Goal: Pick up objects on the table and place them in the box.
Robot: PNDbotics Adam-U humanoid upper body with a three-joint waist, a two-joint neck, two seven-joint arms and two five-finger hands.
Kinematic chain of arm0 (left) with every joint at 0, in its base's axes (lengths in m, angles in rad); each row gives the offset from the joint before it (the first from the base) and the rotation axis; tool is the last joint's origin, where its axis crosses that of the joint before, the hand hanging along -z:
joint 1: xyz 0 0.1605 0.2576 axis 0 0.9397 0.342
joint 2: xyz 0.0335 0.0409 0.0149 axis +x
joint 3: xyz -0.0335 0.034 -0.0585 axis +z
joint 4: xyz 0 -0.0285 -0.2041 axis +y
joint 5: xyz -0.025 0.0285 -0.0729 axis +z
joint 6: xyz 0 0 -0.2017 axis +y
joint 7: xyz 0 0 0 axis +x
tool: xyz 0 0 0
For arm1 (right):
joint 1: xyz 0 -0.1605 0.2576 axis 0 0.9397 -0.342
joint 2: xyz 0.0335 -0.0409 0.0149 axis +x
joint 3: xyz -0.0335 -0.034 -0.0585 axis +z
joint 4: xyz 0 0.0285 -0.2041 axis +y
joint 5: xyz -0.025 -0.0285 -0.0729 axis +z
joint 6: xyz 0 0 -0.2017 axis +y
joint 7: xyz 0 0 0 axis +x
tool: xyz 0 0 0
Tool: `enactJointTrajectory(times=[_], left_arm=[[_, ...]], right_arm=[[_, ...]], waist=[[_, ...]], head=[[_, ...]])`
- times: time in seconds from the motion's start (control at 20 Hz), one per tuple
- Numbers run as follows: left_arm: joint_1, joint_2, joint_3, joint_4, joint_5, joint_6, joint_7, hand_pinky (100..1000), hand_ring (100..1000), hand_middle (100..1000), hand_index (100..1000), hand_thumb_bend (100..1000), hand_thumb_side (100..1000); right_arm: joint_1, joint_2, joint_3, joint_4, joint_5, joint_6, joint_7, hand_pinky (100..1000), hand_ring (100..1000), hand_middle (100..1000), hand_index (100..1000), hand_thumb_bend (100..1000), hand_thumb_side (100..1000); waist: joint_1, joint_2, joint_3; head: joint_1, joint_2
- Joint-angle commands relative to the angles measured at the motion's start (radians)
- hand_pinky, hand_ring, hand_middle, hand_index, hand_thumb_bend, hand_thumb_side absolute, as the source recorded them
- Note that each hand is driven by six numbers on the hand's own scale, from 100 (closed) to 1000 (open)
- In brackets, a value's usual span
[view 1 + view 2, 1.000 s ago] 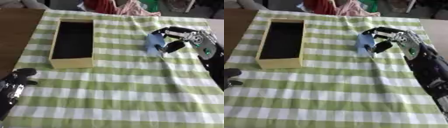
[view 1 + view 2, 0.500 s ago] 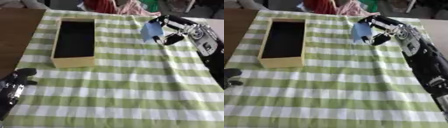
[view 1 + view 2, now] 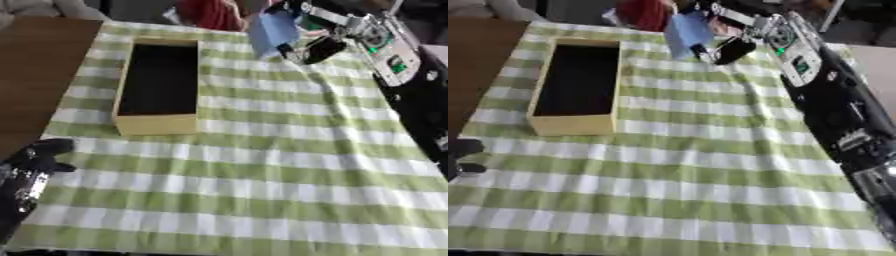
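Observation:
My right hand [image 3: 317, 35] is up over the far middle of the table, its fingers curled round a block-shaped light-blue object [image 3: 272, 31] that hangs tilted in the air. The blue object is to the right of the yellow box [image 3: 161, 124], level with its far end. That box is long and open-topped, its inside dark with nothing showing in it, and it lies on the left part of the green-and-white checked cloth [image 3: 262, 165]. My left hand [image 3: 33, 159] rests at the lower left by the cloth's edge, fingers open and holding nothing.
Bare brown tabletop [image 3: 39, 65] runs along the left of the cloth. Something red [image 3: 210, 12] lies beyond the far edge. My right arm [image 3: 833, 110] stretches along the right side of the table.
My right hand has lifted the blue object off the cloth and carried it up and to the left, toward the box's far end. The camera has also shifted.

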Motion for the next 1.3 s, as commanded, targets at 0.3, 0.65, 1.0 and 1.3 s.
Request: enactJointTrajectory(times=[0.3,0.65,1.0,1.3], left_arm=[[-0.029,0.02,-0.028,-0.015,0.017,-0.006,-0.031,687,843,749,723,100,589],[-0.04,0.013,-0.047,-0.013,0.022,-0.007,-0.053,688,844,749,724,100,594],[-0.043,0.008,-0.052,-0.012,0.022,-0.006,-0.059,688,844,749,724,100,597],[-0.042,0.007,-0.052,-0.012,0.021,-0.004,-0.06,688,844,748,724,100,599]], right_arm=[[-0.086,0.084,0.022,0.056,0.045,-0.017,0.037,798,939,481,879,100,137],[-0.109,0.187,0.033,0.16,0.134,-0.034,0.046,800,941,517,888,100,189],[-0.105,0.232,0.059,0.163,0.28,-0.073,0.008,830,942,736,937,100,379],[-0.102,0.232,0.07,0.122,0.405,-0.109,-0.102,886,981,952,1000,282,518]], waist=[[0.002,-0.015,0.044],[0.004,-0.007,0.069],[0.006,-0.003,0.074],[0.006,-0.004,0.067]], head=[[-0.036,-0.026],[-0.058,-0.033],[-0.064,-0.035],[-0.063,-0.035]])
